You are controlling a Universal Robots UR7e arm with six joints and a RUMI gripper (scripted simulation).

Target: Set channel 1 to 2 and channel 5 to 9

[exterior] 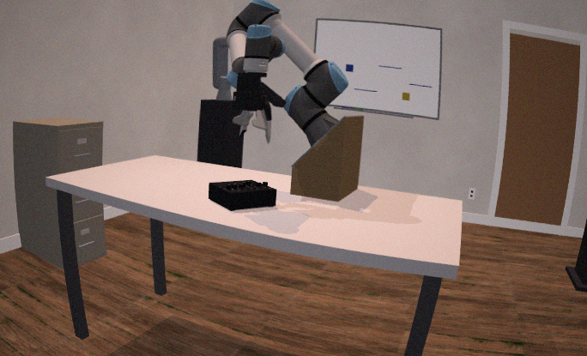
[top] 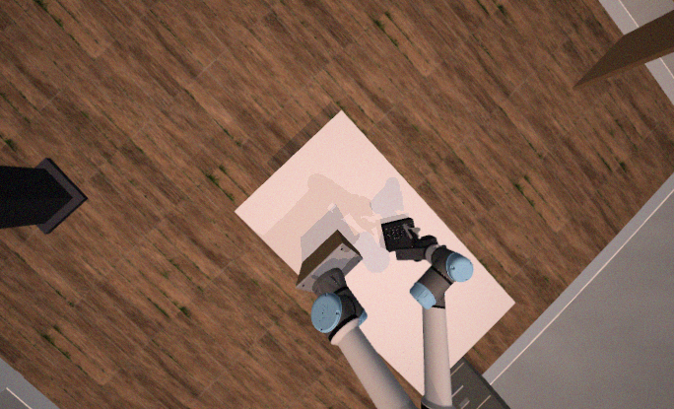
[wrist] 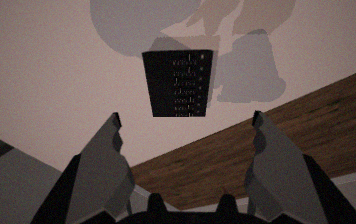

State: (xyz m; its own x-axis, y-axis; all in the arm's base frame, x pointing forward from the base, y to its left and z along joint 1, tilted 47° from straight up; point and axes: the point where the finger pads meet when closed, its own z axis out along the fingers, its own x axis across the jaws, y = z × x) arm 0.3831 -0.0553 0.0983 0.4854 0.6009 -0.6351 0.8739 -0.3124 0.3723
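Note:
The lighting desk (exterior: 242, 194) is a small black box with rows of faders, lying on the pale table near its middle. It also shows from above in the top view (top: 396, 234) and in the wrist view (wrist: 178, 83), where the fader rows are too small to read. My gripper (exterior: 255, 123) hangs well above the desk, fingers pointing down and spread wide, with nothing between them. In the wrist view the two grey fingers stand far apart around the gripper's middle (wrist: 186, 120), with the desk far below them.
A brown wedge-shaped box (exterior: 329, 159) stands on the table just right of the desk. A grey filing cabinet (exterior: 58, 185) stands left of the table. The table's near edge (wrist: 260, 150) lies close to the desk, with wooden floor beyond.

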